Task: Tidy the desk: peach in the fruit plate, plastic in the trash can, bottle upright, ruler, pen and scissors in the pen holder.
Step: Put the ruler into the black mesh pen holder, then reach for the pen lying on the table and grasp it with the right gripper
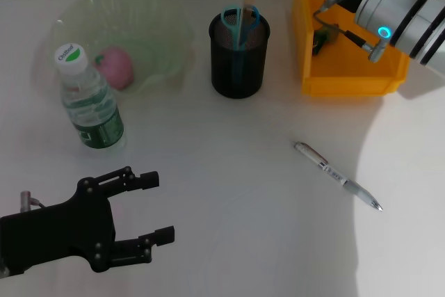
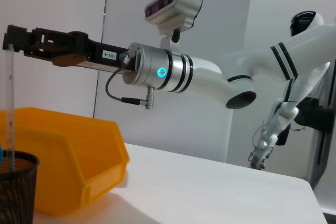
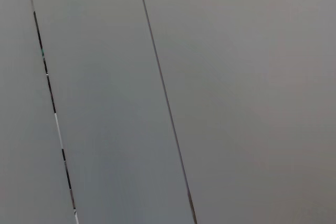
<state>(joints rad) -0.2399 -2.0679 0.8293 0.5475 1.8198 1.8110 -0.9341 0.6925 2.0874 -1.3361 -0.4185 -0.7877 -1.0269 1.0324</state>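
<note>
Left wrist view only: right pincer (image 2: 11, 43) above the pen holder (image 2: 16, 187), gripping the top of an upright clear ruler (image 2: 10, 114) that reaches down into it. Head view only: white surface (image 1: 229, 193); pen (image 1: 337, 175) lying toward its right edge; upright bottle (image 1: 89, 99) and fruit plate (image 1: 163, 33) with peach (image 1: 116, 67) at far left; scissors (image 1: 240, 22) in holder; orange bin (image 1: 348, 81) far right. Room: grey panelled wall (image 3: 236, 98). Left pincer (image 1: 158, 208) near corner, fingers wide apart, empty.

"103-4" sticker on right arm (image 2: 107, 54), bottle (image 1: 89, 99) cap lettering too small to read
</note>
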